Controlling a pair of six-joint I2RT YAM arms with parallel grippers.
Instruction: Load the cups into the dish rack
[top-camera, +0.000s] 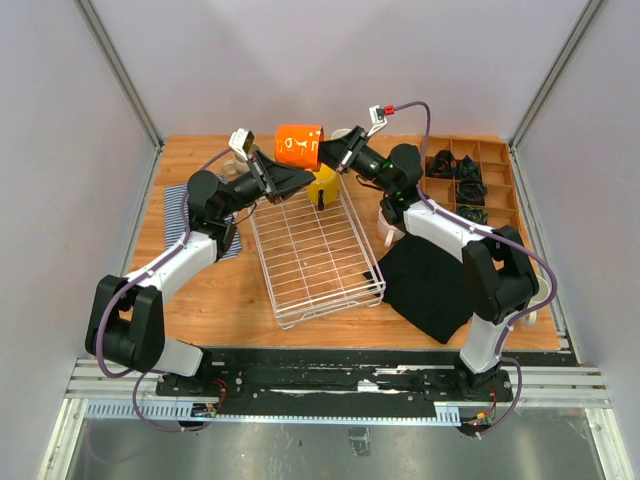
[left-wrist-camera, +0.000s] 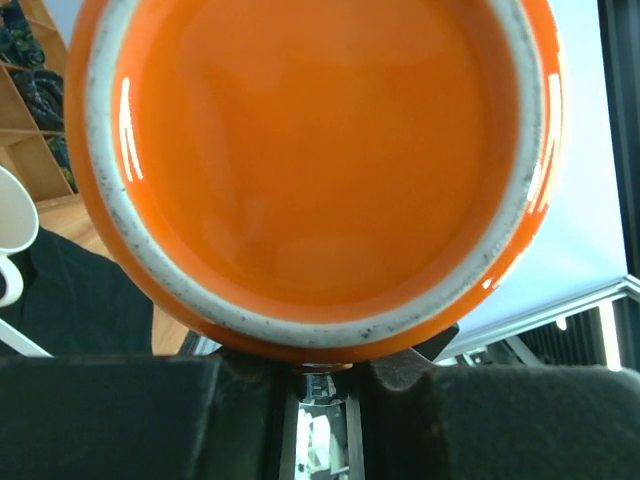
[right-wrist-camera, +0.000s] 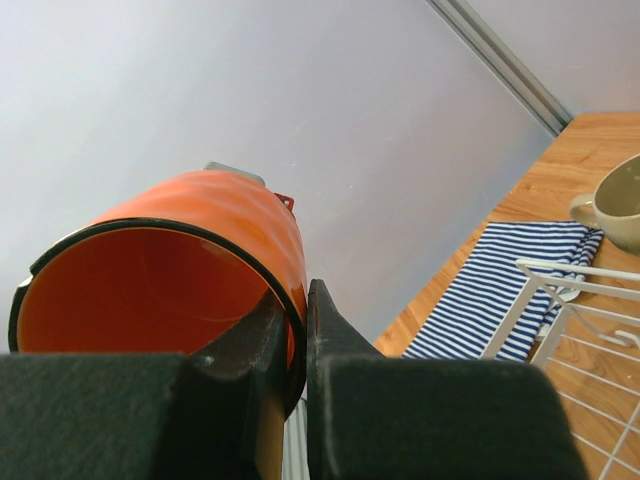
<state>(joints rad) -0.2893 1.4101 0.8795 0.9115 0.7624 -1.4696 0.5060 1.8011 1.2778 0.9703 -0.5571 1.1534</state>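
Note:
The orange cup (top-camera: 298, 146) hangs on its side in the air above the far end of the white wire dish rack (top-camera: 315, 250). My right gripper (top-camera: 326, 152) is shut on its rim, one finger inside and one outside, as the right wrist view shows (right-wrist-camera: 306, 295). My left gripper (top-camera: 288, 178) is under the cup at its base end. In the left wrist view the cup's base (left-wrist-camera: 320, 150) fills the frame and the jaws (left-wrist-camera: 322, 372) stand close together at its lower edge. A yellow cup (top-camera: 322, 188) stands in the rack's far end.
A beige cup (right-wrist-camera: 620, 200) sits by a striped towel (right-wrist-camera: 500, 290) left of the rack. A white cup (top-camera: 388, 232) stands by the black cloth (top-camera: 435, 285). A brown wooden compartment tray (top-camera: 470, 180) is at the far right.

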